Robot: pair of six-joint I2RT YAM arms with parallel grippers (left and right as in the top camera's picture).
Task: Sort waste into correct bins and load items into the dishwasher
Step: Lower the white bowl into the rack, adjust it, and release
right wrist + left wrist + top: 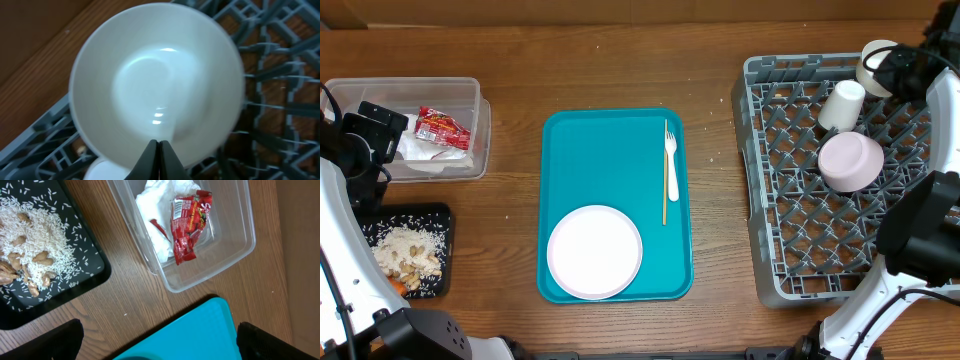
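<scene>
White bowl [157, 85] just beyond closed right fingers [149, 165], over grey rack [47, 131].

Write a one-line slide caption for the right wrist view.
Right gripper, shut, points into a white bowl set at the edge of the grey dish rack, wooden table beyond.

Left arm [338, 250] and right arm [865, 305] gleam white on their curved links, chunky black housings at the joints, thin black cables [920, 293] alongside, dark wedge fingers [149, 167].
</scene>
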